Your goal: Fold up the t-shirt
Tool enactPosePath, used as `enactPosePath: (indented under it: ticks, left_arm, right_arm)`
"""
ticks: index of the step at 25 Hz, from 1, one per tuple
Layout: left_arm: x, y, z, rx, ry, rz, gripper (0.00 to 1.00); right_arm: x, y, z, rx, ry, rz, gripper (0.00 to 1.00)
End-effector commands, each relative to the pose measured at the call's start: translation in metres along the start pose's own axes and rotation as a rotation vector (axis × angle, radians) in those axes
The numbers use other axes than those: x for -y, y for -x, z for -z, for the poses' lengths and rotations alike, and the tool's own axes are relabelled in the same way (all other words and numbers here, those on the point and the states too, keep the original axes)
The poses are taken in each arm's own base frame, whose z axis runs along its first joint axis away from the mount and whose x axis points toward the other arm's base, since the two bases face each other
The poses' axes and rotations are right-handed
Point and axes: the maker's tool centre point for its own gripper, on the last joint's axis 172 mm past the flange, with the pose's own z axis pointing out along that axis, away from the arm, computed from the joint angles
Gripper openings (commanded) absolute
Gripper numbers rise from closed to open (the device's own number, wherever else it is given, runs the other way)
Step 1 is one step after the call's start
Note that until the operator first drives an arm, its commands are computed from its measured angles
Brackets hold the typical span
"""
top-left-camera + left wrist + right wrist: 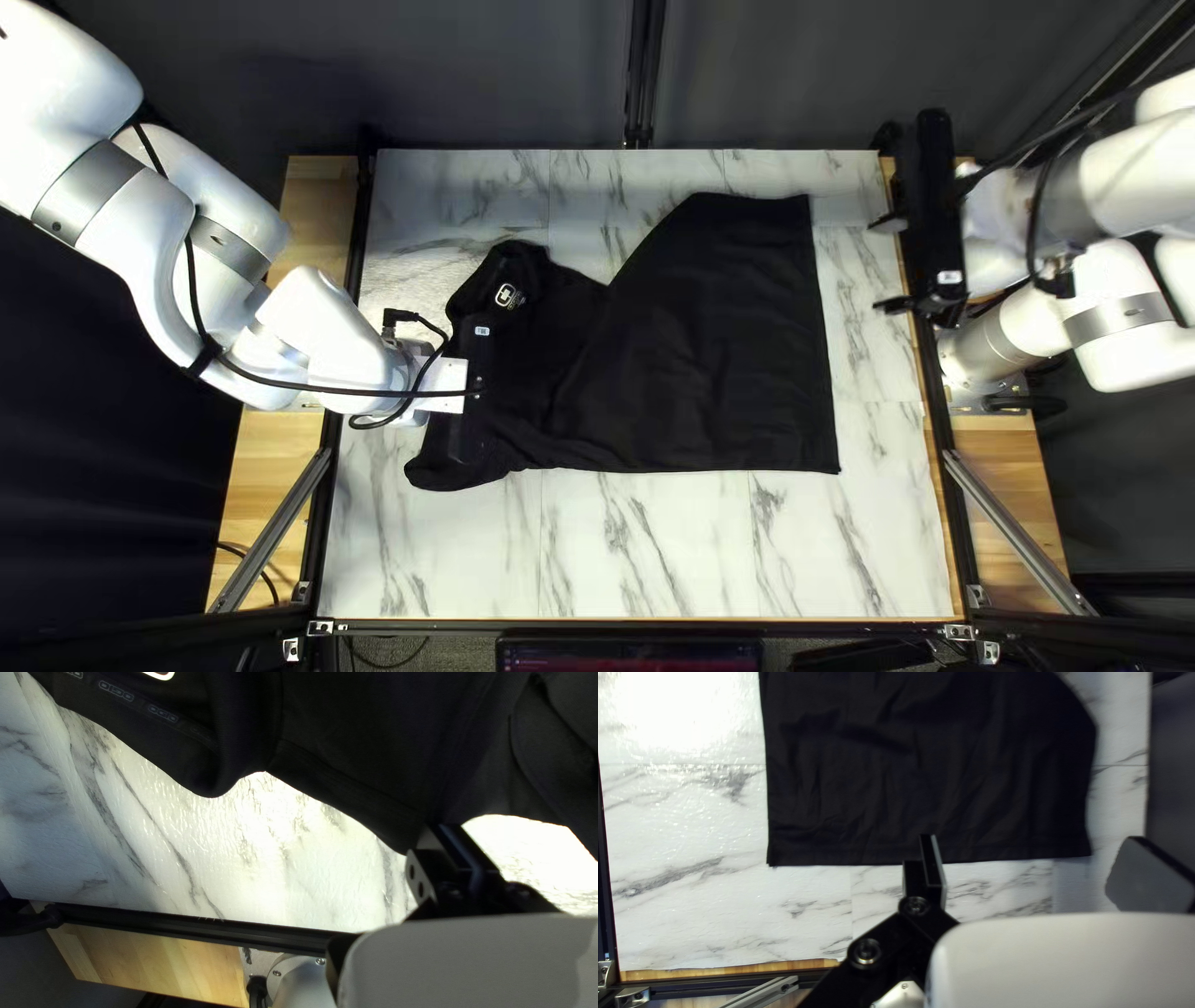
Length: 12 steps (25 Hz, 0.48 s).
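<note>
My left gripper (pixel 469 411) is sitting at the t-shirt (pixel 722 361)'s nine o'clock, possibly gripping, I can't tell; right gripper (pixel 890 265) is gaping at two. Only the left wrist view is revealing small repeated print (pixel 116 690).

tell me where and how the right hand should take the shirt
I'd pinch the hem's near corner, coming in low from the right hand's side, one finger under the edge. The shirt lies flat there, and the corner is squarish with bare table along both its edges, so it should be easier to get under than mid-hem.
</note>
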Motion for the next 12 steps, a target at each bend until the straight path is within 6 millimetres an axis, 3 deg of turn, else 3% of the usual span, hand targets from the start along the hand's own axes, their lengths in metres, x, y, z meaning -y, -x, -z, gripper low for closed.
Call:
enactPosePath:
  ticks: [1,4,8,10,12]
  left_arm:
    - [0.0,0.001,-0.003,-0.002,0.0,0.005,0.0]
    - [0.0,0.0,-0.003,-0.002,0.002,0.006,0.0]
    - [0.0,0.002,-0.004,-0.003,0.003,0.008,0.0]
    - [-0.001,0.002,-0.004,-0.003,0.002,0.009,0.0]
    - [-0.001,0.003,-0.005,-0.003,0.002,0.01,0.0]
  right_arm:
    - [0.042,0.004,-0.039,0.033,-0.026,0.009,1.0]
    - [0.067,0.004,-0.064,0.056,-0.036,0.018,1.0]
    - [0.114,0.016,-0.117,0.119,-0.051,0.02,1.0]
    - [0.134,0.026,-0.132,0.14,-0.062,0.003,1.0]
    - [0.142,0.036,-0.137,0.171,-0.05,-0.038,1.0]
